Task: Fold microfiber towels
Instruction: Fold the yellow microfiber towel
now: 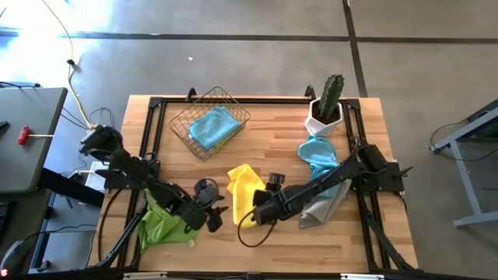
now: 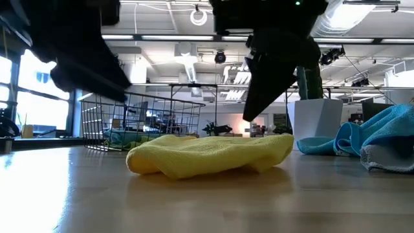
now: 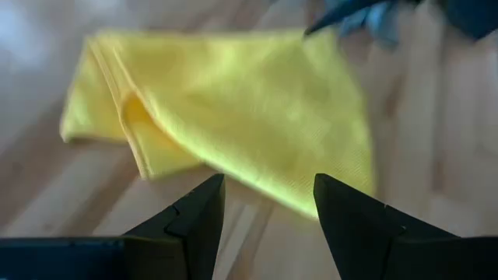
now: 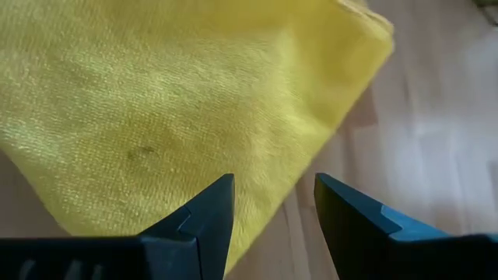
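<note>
a: two grippers, left gripper [image 3: 264,206] and right gripper [image 4: 272,206], are hovering beside the yellow towel [image 1: 243,189], jaws apart, gripping nothing.
b: probably lining up on its edges, for folding.

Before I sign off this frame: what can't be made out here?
- Lime green towel: high view, partly under the left arm; low view, not seen at all.
- Grey towel: high view, partly covered by the right arm.
- Blue towel in the wire basket: low view, blurred behind the wires.
- Yellow towel: left wrist view, soft focus; number of folded layers unclear.
</note>
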{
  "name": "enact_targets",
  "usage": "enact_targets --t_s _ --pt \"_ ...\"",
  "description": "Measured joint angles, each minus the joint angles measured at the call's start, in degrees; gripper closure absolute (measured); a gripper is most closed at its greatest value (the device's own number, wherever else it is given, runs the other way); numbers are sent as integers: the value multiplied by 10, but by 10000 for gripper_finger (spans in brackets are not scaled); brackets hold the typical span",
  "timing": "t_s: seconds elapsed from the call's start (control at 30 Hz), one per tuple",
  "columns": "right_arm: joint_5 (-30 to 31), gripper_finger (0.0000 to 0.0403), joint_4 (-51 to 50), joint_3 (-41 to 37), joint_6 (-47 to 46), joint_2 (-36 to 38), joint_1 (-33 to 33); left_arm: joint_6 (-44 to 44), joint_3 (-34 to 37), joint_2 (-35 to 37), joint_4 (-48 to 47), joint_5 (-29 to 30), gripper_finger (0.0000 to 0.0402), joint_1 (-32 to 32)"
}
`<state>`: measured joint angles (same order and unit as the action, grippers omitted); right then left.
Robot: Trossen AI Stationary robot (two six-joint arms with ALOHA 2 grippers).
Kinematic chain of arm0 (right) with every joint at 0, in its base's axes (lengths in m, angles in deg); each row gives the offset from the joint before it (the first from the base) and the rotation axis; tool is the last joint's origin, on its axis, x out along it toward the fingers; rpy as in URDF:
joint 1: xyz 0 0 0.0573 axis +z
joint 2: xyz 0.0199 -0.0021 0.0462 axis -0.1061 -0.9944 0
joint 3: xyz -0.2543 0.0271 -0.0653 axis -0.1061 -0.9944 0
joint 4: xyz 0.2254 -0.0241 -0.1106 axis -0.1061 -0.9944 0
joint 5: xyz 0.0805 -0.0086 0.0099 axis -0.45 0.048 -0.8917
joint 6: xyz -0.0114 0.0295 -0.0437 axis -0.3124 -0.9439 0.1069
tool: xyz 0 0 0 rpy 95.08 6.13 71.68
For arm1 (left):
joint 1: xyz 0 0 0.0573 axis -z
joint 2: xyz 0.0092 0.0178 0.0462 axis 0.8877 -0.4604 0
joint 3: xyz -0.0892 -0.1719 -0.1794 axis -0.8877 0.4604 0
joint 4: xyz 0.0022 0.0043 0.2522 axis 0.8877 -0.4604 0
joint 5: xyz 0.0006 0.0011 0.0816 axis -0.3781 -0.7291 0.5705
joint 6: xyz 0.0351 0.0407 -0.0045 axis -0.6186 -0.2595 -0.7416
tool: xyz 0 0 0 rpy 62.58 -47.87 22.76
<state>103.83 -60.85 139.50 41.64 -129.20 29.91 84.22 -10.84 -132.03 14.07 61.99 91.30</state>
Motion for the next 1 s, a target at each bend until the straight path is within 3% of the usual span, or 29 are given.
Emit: enact_targets --t_s 0.23,0.53,0.73,0.87,1.0 --pt "-39 231 71 -1 86 0 -15 -10 -1 -71 72 -20 213 -67" --pt "-66 231 93 -1 112 0 -14 -27 0 -89 79 -27 213 -165" --pt "-67 231 93 -1 112 0 -14 -49 0 -89 107 -109 213 -193" --pt "-67 231 93 -1 112 0 -14 -50 0 -89 108 -121 213 -193" --pt "-67 231 93 -1 112 0 -14 -51 0 -89 108 -173 213 -193"
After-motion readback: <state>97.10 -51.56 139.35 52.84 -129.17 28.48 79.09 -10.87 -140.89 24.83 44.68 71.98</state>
